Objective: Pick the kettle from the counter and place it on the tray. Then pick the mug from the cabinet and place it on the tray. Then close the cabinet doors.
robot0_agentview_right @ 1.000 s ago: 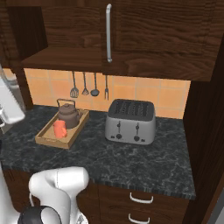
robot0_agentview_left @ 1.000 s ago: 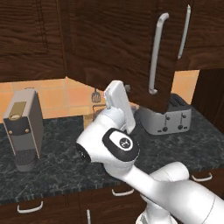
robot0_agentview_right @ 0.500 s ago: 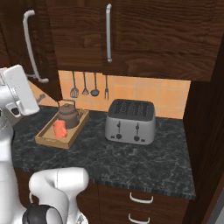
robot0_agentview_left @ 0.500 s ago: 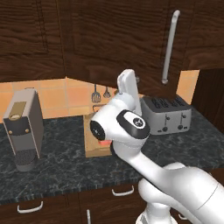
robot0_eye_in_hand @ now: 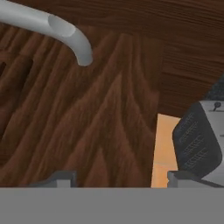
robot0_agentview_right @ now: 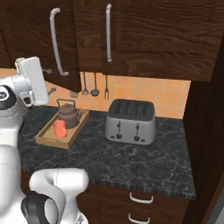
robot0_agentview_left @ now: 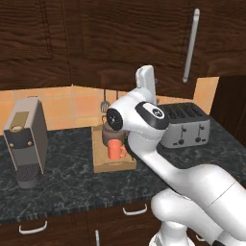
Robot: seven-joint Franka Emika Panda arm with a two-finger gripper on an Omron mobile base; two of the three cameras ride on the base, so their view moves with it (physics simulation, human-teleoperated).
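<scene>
Left base view: kettle (robot0_agentview_left: 111, 136) and mug (robot0_agentview_left: 115, 149) both sit inside the tray (robot0_agentview_left: 101, 166), mug in front of the kettle, tray on the table (robot0_agentview_left: 67, 180) between the coffee machine (robot0_agentview_left: 26, 139) and the toaster (robot0_agentview_left: 185, 126). Arm raised in front of the tray, hand up against the cupboard. One cabinet door (robot0_agentview_left: 144, 43) with its bar handle (robot0_agentview_left: 190, 45) stands ajar above the toaster.

Right base view: tray (robot0_agentview_right: 46, 141) just left of the toaster (robot0_agentview_right: 130, 121), kettle (robot0_agentview_right: 68, 113) at its back end, mug (robot0_agentview_right: 59, 128) just in front, touching or nearly so. Utensils (robot0_agentview_right: 94, 85) hang on the wall behind the tray. Left door (robot0_agentview_right: 48, 41) stands a little off the front, not flush with the right door (robot0_agentview_right: 144, 33); the hand is below it at the left edge. Pincer's two fingers show, spread apart, at the hand's right side.

Hand view: wood grain of a door (robot0_eye_in_hand: 87, 122) very close, one end of a grey handle (robot0_eye_in_hand: 52, 30) at the top, toaster (robot0_eye_in_hand: 199, 140) at lower right. The two tips sit at the bottom apart, nothing between them, so the pincer (robot0_eye_in_hand: 118, 177) is spread and empty.

Judgement: kettle and mug steps look done; the step in hand is shutting the doors. To do it well: press flat on the panel, away from the hinge side, push square until the door is flush with its neighbour, don't hook the handle. Keep elbow clear of the tray so kettle and mug aren't knocked.
</scene>
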